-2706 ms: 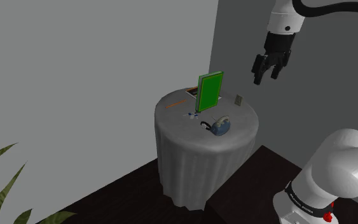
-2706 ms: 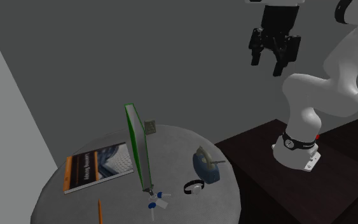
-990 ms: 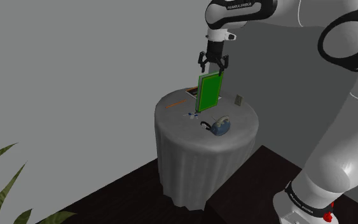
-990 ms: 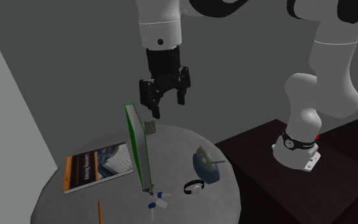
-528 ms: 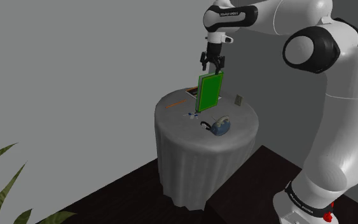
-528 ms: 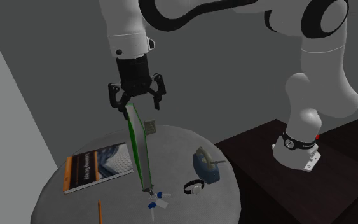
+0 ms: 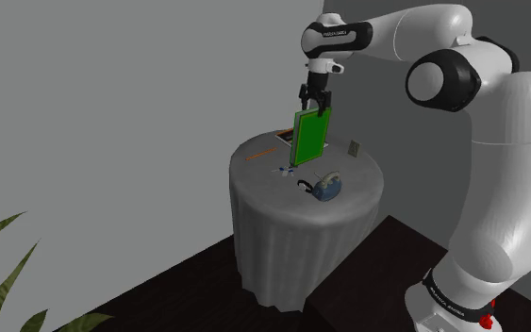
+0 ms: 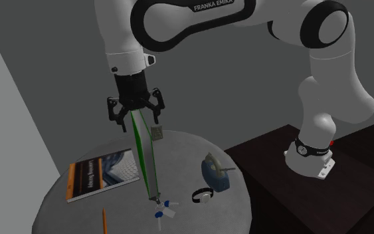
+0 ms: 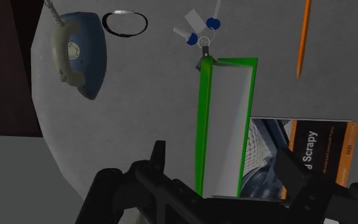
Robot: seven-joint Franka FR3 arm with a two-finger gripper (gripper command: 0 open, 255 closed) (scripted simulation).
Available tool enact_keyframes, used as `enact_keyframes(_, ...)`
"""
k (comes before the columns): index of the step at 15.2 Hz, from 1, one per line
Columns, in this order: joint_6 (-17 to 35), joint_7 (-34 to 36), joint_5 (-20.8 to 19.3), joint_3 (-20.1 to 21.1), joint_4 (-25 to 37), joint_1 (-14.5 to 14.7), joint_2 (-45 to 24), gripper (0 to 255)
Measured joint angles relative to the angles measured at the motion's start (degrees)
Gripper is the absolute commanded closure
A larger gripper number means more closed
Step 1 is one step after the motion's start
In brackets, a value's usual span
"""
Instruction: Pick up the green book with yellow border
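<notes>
- Standing on edge on the table [image 7: 357,179]: green book [image 8: 145,159], long axis vertical.
- Directly above its top edge: jaws spread, straddling both covers, seemingly not touching.
- Probably next: short descent, then pinch.

— Where does everything sit on the table [image 8: 190,147]?

— The upright book [image 8: 143,149] stands near the middle. My gripper [image 8: 136,116] hangs at its top edge, one finger spread to each side. In the second exterior view the flat book [image 8: 102,174] lies to its left, the pencil [image 8: 103,219] nearer the front rim, and the keys [image 8: 163,209] at its near foot.

— And to its right?

— The telephone [image 8: 214,173], with the band [image 8: 202,195] just before it. A small plate [image 8: 157,132] stands behind.
</notes>
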State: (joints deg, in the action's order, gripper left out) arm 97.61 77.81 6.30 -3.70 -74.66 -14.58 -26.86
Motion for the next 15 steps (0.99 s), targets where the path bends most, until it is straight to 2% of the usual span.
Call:
enact_keyframes(2, 1.28, -0.12, 0.03, 0.00, -1.34, 0.01, 0.06, 0)
enact_keyframes(3, 1.53, -0.12, 0.04, 0.00, -1.51, 0.03, -0.01, 255)
enact_keyframes(15, 1.07, -0.10, 0.03, 0.00, -1.10, 0.01, 0.02, 255)
